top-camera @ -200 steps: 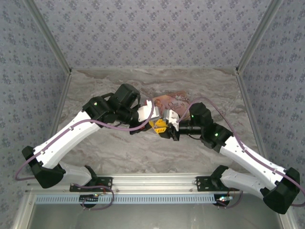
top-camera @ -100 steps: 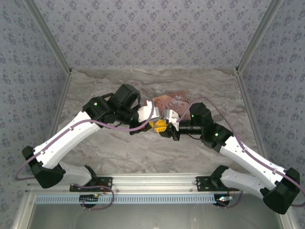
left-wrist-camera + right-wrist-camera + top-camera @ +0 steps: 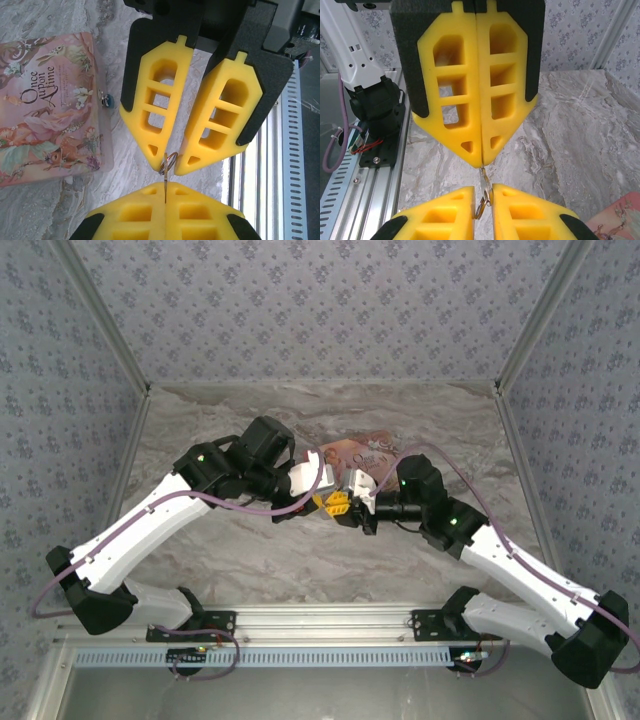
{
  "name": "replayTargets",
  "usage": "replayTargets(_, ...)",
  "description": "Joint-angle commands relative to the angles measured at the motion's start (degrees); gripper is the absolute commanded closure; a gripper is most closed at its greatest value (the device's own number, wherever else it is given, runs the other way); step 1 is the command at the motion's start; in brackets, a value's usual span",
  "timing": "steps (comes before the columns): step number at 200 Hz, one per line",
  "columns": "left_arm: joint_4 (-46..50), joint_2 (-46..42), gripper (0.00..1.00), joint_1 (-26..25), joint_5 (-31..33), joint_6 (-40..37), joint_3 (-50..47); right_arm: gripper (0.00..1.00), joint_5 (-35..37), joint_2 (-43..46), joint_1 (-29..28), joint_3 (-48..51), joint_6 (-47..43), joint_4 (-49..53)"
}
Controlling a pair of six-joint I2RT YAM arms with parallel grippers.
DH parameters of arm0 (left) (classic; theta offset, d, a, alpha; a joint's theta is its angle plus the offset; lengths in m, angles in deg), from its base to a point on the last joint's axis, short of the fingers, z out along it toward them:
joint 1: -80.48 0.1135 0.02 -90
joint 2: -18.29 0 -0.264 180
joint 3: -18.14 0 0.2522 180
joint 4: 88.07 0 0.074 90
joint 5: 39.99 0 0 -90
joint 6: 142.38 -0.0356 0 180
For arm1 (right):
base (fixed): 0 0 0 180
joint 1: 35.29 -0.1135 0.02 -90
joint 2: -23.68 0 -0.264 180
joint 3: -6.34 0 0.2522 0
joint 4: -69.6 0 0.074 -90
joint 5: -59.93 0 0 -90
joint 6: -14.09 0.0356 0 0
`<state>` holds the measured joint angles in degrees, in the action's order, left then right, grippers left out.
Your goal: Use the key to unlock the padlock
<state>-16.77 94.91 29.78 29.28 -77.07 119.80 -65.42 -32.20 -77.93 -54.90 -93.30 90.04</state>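
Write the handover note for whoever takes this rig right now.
Left hand: shut on the key blade.
Right hand: fingers nearly shut around the key's ring; firm grip unclear.
Padlock: at the edge of the pink tin, away from both hands.
Done: key is up off the table, between the two hands.
Left: bring key to padlock, insert, turn, free the shackle.

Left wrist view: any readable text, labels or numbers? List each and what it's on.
"Once Upon A Time": printed on the illustrated lid of the pink tin.
From the top external view, the print on the same lid is too small to read.
No other text, brand or number is legible.
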Motion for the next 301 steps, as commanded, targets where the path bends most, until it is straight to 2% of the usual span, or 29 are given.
replayTargets(1, 0.3, -1.3, 1.00, -0.1, 0.9, -1.3, 0.3, 0.82, -0.7, -0.3, 0.2, 0.0, 0.0, 1.8)
replayTargets(44, 0.3, -1.4, 1.00, -0.1, 1.1, -1.5, 0.5, 0.90, -0.7, -0.3, 0.3, -0.1, -0.4, 2.3)
replayTargets(71, -0.3, -1.6, 1.00, -0.1, 1.5, -1.5, 0.7, 1.00, -1.4, -0.2, 0.5, 0.0, -0.4, 3.2)
replayTargets(88, -0.7, -1.6, 1.00, -0.1, 1.7, -1.2, 1.2, 1.00, -1.4, 0.3, 0.7, 0.4, 0.0, 3.1)
replayTargets(104, -1.6, -1.7, 0.91, -0.1, 2.1, -0.4, 1.5, 1.00, -0.1, 1.0, 1.0, 1.1, 0.8, 2.7)
replayTargets(111, -2.3, -2.0, 0.80, -0.1, 2.5, 0.2, 1.4, 1.00, 0.6, 1.6, 1.3, 1.7, 1.6, 2.3)
replayTargets(124, -4.2, -2.9, 0.66, 0.1, 3.0, 1.6, 0.4, 1.00, 1.8, 2.7, 1.8, 3.1, 3.7, 0.7)
replayTargets(134, -6.9, -4.0, 0.49, 0.3, 4.0, 3.2, -1.1, 1.00, 3.3, 3.9, 2.3, 4.6, 5.8, -0.8)
replayTargets(162, -20.7, -8.2, 0.22, 2.3, 7.7, 13.2, -10.2, 1.00, 10.6, 7.3, 3.7, 10.1, 13.5, -5.3)
replayTargets(182, -31.3, -8.8, 0.12, 3.8, 11.9, 25.1, -16.8, 1.00, 16.5, 9.1, 4.3, 13.2, 18.3, -6.8)
replayTargets(219, -37.3, -3.6, 0.01, 5.8, 16.3, 42.5, -21.0, 1.00, 25.6, 11.4, 4.4, 16.3, 27.5, -5.9)
replayTargets(250, -35.7, 1.5, 0.01, 7.9, 20.7, 55.8, -21.9, 1.00, 29.4, 11.3, 4.2, 16.5, 32.5, -1.8)
replayTargets(264, -35.6, 3.2, 0.00, 8.9, 20.4, 60.6, -23.0, 1.00, 30.5, 11.4, 4.2, 16.9, 34.6, -1.3)
replayTargets(301, -39.2, 6.4, 0.00, 9.0, 17.2, 67.2, -26.5, 1.00, 32.5, 11.3, 3.9, 17.9, 37.7, -1.0)
